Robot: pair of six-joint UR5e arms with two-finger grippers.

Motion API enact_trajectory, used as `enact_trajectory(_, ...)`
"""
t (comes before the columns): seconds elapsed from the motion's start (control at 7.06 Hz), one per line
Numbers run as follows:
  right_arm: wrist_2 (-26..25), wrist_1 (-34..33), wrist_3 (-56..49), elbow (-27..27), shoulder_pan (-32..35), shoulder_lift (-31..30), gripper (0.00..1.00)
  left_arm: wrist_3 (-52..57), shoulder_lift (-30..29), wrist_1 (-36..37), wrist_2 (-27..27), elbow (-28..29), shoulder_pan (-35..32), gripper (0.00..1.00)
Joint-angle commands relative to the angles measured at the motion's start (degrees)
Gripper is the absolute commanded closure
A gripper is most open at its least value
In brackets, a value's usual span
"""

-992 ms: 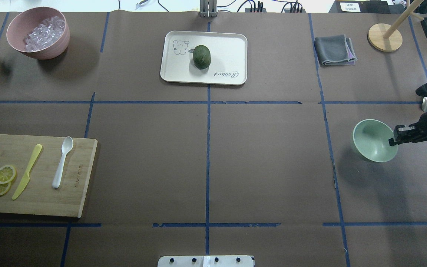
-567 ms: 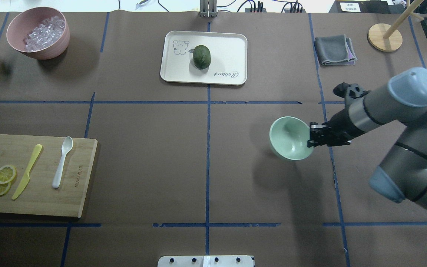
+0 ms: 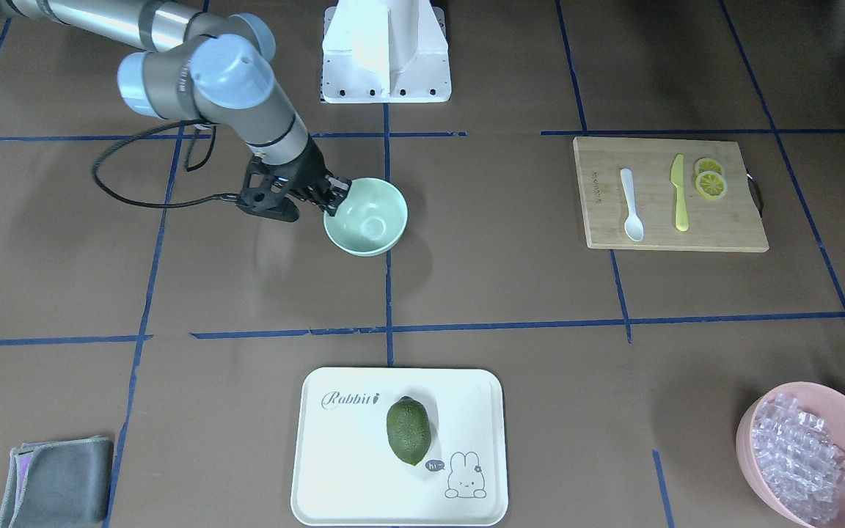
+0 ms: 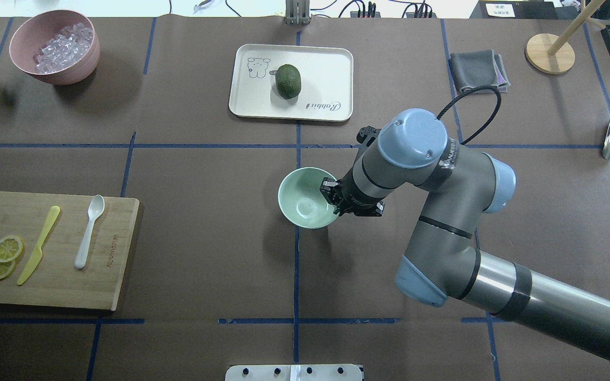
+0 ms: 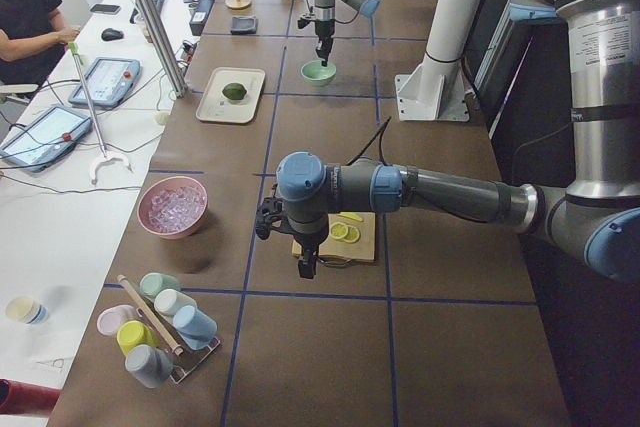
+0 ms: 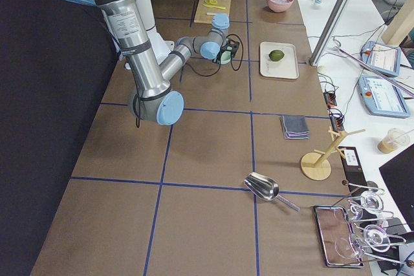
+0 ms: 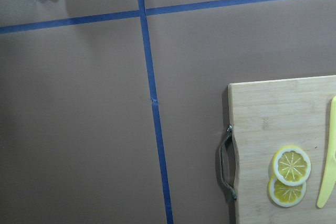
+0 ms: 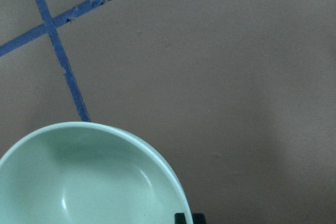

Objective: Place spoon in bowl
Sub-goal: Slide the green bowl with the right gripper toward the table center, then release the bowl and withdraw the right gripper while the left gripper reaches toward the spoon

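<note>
My right gripper [image 4: 331,198] clamped on bowl [image 4: 302,201] rim mid-frame, spoon [image 4: 89,231] lower left, long axis near-vertical, scoop toward top, left gripper [image 5: 304,267] open.

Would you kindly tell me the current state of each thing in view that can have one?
bowl, upright, empty, gripped at its rim.
right end effector, shut on the bowl's rim.
spoon, lying flat on the cutting board, ungrasped.
left end effector, open.
pink bowl, upright, holding clear pieces.
</note>
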Motion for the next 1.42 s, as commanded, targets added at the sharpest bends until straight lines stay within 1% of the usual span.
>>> enact_trajectory(0.0, -3.08, -0.18, 3.64, -3.77, -1.19, 3.10, 1.00, -0.07, 0.00, 0.00, 0.00, -0.07, 0.01, 0.00)
enact_trajectory(0.14, -3.17, -0.18, 3.82, -3.94, -1.80, 3.02, 1.00, -0.07, 0.00, 0.00, 0.00, -0.07, 0.01, 0.00)
enact_trajectory(0.28, -3.25, -0.27, 3.47, -4.03, -2.32, 3.02, 0.83, -0.07, 0.00, 0.00, 0.00, -0.07, 0.01, 0.00)
enact_trajectory(0.42, -3.25, -0.36, 3.30, -3.95, -2.33, 3.02, 0.07, -0.07, 0.00, 0.00, 0.00, -0.07, 0.09, 0.00)
enact_trajectory(0.57, -3.25, -0.45, 3.29, -3.34, -2.33, 3.02, 0.01, -0.24, -0.09, 0.00, -0.09, -0.07, 0.09, 0.00)
enact_trajectory(0.71, -2.73, -0.45, 3.21, -1.07, -1.89, 2.49, 0.00, -0.59, -0.26, -1.56, -3.39, -0.07, 1.14, 0.00)
enact_trajectory(0.85, -1.16, -0.71, 3.03, 5.22, 0.63, -0.47, 0.00, -2.86, -0.87, -4.45, -6.21, 0.02, 6.02, 0.00)
enact_trajectory(0.99, 2.07, -0.71, 2.77, 11.02, 4.31, -4.94, 0.00, -12.02, -1.75, -9.35, -6.15, -0.15, 10.86, 0.00)
enact_trajectory(1.13, 5.59, -0.71, 1.37, 13.69, 8.27, -8.20, 0.00, -22.29, -2.19, -17.58, -5.46, 0.11, 17.43, 0.00)
enact_trajectory(1.28, 7.80, -0.71, -1.60, 16.68, 11.26, -12.84, 0.00, -29.09, -2.46, -25.67, -0.92, 0.54, 24.63, 0.00)
